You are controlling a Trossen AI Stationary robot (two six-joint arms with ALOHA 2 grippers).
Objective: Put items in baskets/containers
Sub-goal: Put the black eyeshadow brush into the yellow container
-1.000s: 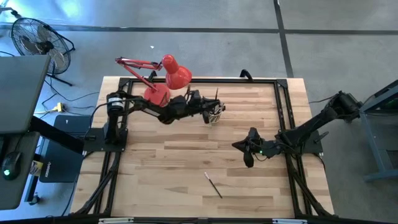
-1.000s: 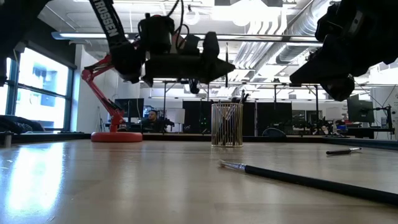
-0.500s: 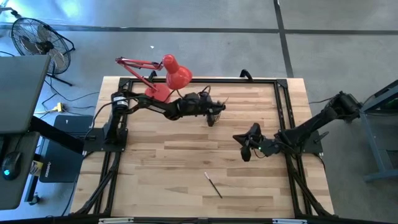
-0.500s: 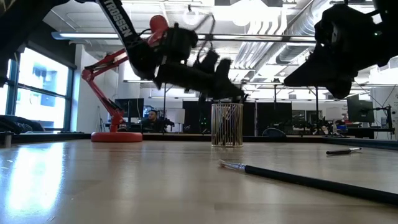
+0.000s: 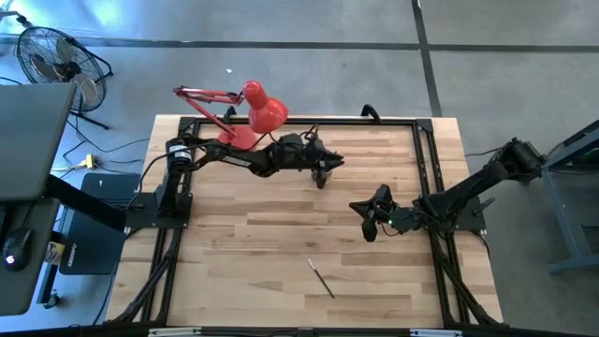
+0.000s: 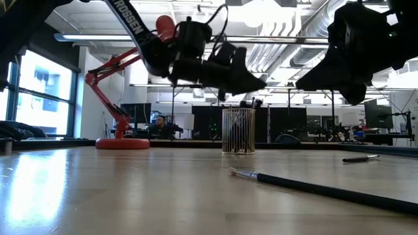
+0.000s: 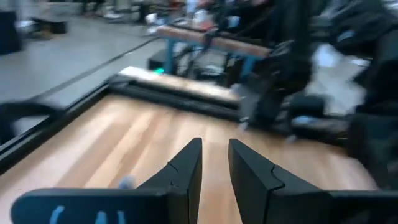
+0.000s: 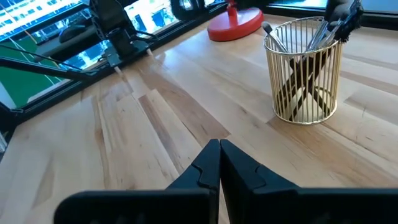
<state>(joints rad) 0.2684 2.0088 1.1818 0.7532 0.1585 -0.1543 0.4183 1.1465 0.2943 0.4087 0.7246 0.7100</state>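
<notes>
Your left gripper has swung over the gold wire basket, jaws now slightly parted.
Right gripper hovers mid-counter, jaws closed, empty; one brush lies nearer you.

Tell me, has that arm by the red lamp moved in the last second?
Yes. The left gripper has swung away from the red lamp, now above the wire cup.

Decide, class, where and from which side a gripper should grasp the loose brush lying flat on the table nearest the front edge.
Grip the brush mid-handle, coming straight down from above, jaws set across its length. It lies flat, thin and clear of anything else.
</notes>
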